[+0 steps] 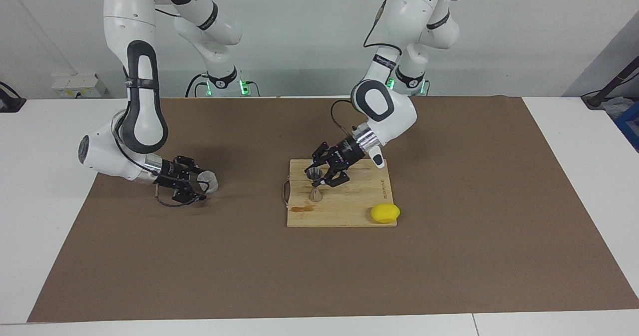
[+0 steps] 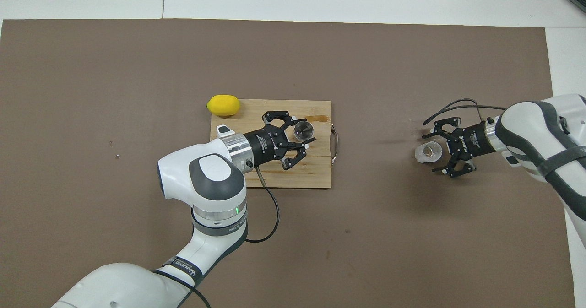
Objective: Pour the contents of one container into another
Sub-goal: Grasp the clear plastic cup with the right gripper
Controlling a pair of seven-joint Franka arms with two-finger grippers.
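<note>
Partly, the small clear textured cup [image 1: 208, 181] at mid-left was masked by the wide-spread right gripper [image 1: 195, 182]; the left gripper [image 1: 319, 172] clamped the shiny steel hourglass jigger [image 1: 314, 182].

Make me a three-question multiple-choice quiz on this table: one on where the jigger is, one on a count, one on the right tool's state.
1. Where does the steel jigger stand?
A) in a bowl
B) on the wooden board
C) on a plate

2. How much yellow fruit is there?
A) one lemon
B) two
C) three

3. The right tool is:
A) shut on the lemon
B) shut and empty
C) open around the clear cup

Answers:
1 B, its base rests on the board, with the left tool shut on it.
2 A, a single one sits at the board's corner.
3 C, its fingers stand apart, one on either side of the cup.
</note>
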